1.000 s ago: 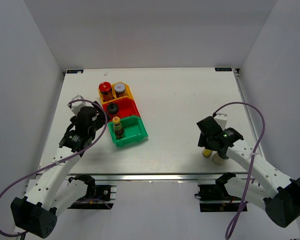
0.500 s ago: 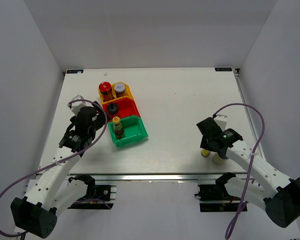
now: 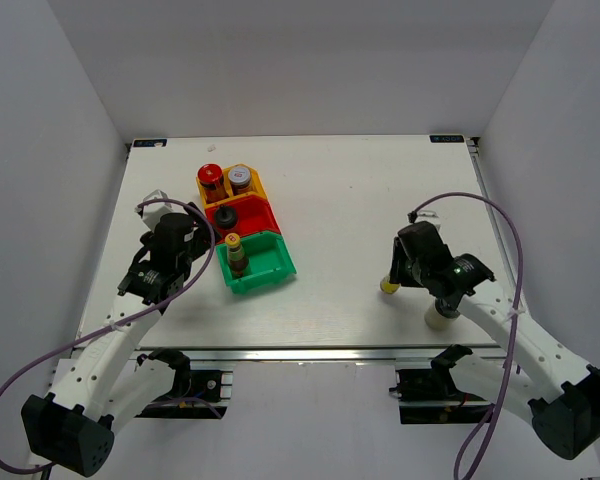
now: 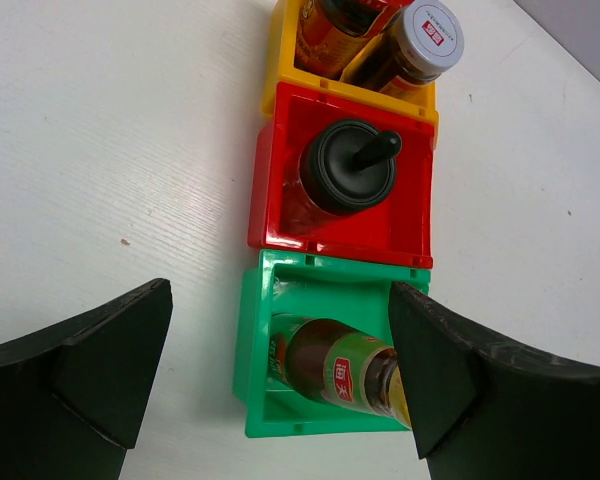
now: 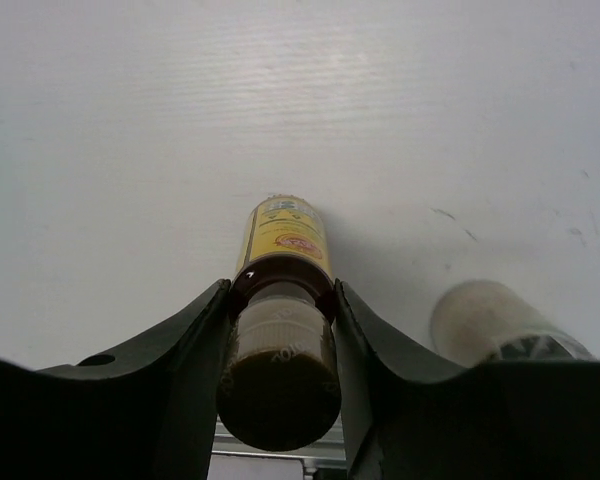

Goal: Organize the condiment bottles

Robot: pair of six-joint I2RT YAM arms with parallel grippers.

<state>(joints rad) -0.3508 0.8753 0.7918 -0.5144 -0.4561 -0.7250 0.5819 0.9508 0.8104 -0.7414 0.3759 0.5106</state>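
The right claw (image 5: 280, 340) has just pinched the slim bottle (image 5: 280, 235), readying it for the green bin (image 3: 270, 268); left claw (image 4: 280, 360) spread.

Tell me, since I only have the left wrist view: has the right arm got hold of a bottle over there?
Observer: Yes. In the right wrist view the right gripper is shut on a slim bottle with a yellow label, pinched at its neck.
Operator: Anything else loose on that side?
Observer: One dark-topped container sits on the table beside that gripper, apart from its fingers.
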